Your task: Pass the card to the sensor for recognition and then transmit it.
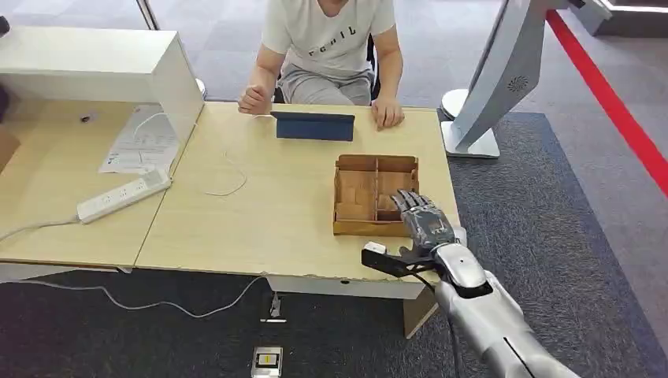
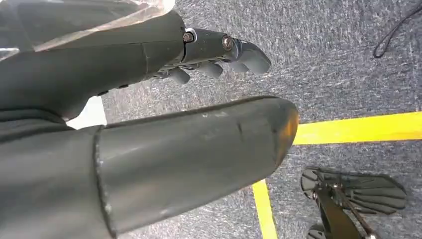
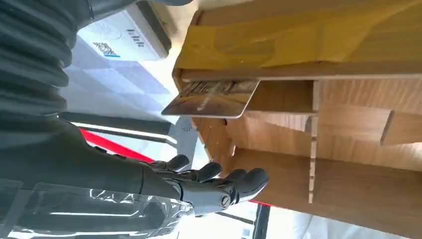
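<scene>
- Wooden counter (image 1: 260,197), pale and broad, with a person (image 1: 327,47) seated at its far edge, both of their hands resting on the top beside a dark blue folded tablet case (image 1: 313,126).
- Silver right arm reaches up from below at the counter's near right corner.
- Wooden divided tray (image 1: 370,193) sits near that corner; the right hand (image 1: 421,220) hovers over its near right side, fingers spread and extended, holding nothing.
- Left hand (image 2: 219,55) hangs above grey carpet, fingers loosely curled, nothing in it.
- Card (image 3: 211,97) leans inside a tray compartment, apart from the right hand's fingers (image 3: 234,181).
</scene>
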`<state>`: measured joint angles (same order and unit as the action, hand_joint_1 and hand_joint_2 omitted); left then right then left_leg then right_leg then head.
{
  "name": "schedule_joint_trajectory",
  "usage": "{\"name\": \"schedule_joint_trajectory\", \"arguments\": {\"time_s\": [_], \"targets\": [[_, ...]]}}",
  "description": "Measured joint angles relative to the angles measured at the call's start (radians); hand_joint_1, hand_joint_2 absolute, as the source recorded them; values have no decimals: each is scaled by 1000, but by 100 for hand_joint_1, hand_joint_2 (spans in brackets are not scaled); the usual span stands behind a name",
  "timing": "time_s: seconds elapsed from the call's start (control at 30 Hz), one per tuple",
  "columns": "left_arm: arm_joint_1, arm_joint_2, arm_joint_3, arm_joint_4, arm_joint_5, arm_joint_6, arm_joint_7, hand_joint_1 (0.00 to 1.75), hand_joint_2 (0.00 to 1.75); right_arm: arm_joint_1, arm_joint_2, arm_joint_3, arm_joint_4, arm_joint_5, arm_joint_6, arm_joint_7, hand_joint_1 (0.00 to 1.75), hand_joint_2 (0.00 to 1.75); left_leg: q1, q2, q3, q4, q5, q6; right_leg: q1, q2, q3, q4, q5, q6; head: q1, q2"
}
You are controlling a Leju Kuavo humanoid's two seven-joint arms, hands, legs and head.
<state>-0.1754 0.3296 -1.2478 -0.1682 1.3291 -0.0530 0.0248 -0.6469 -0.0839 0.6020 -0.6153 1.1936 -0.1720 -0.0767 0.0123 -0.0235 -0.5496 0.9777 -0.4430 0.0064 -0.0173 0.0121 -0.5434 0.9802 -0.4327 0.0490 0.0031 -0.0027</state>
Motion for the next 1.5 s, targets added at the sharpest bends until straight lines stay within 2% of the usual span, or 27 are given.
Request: {"name": "schedule_joint_trajectory", "arguments": {"time_s": [0.33, 0.87, 0.9, 0.93, 0.97, 1.07, 1.13, 1.3, 1.5], "targets": [[0, 3, 0, 0, 14, 13, 27, 0, 0, -16, -5, -1, 1, 20, -1, 2, 0, 175, 0, 0, 0, 0, 0, 0, 0, 0, 0, 0, 0, 0, 0, 0], [0, 1, 0, 0, 30, 35, 48, 0, 0, -17, 26, 0, 18, 40, 5, 2, 2, 175, 0, 0, 0, 0, 0, 0, 0, 0, 0, 0, 0, 0, -1, 0], [0, 1, 0, 0, 32, 35, 49, 0, 0, -17, 28, 0, 20, 44, 5, 2, 159, 175, 0, 0, 0, 0, 0, 0, 0, 0, 0, 0, 0, 0, 0, 0], [0, 0, 0, 0, 34, 36, 51, 0, 0, -17, 29, 0, 21, 49, 5, 2, 159, 175, 0, 0, 0, 0, 0, 0, 0, 0, 0, 0, 0, 0, 0, 0], [0, 0, 0, 0, 35, 37, 52, 0, 0, -17, 30, 0, 21, 52, 5, 4, 175, 175, 0, 0, 0, 0, 0, 0, 0, 0, 0, 0, 0, 0, 0, 0], [-1, -1, 0, 0, 42, 40, 53, 0, 0, -20, 34, 0, 24, 58, 5, 12, 175, 175, 0, 0, 0, 0, 0, 0, 0, 0, 0, 0, 0, 0, 0, 0], [0, -2, 0, 0, 42, 44, 55, 0, 0, -22, 34, 0, 25, 63, 6, 14, 166, 175, 0, 0, 0, 0, 0, 0, 0, 0, 0, 0, 0, 0, 0, 0], [0, -4, 0, 0, 42, 45, 60, 0, 0, -26, 34, 0, 27, 72, 6, 14, 161, 175, 0, 0, 0, 0, 0, 0, 0, 0, 0, 0, 0, 0, 0, 0], [0, -5, 0, 0, 42, 46, 66, 0, 0, -31, 32, -1, 32, 82, 7, 14, 168, 175, 0, 0, 0, 0, 0, 0, 0, 0, 0, 0, 0, 0, 0, 0]]}}
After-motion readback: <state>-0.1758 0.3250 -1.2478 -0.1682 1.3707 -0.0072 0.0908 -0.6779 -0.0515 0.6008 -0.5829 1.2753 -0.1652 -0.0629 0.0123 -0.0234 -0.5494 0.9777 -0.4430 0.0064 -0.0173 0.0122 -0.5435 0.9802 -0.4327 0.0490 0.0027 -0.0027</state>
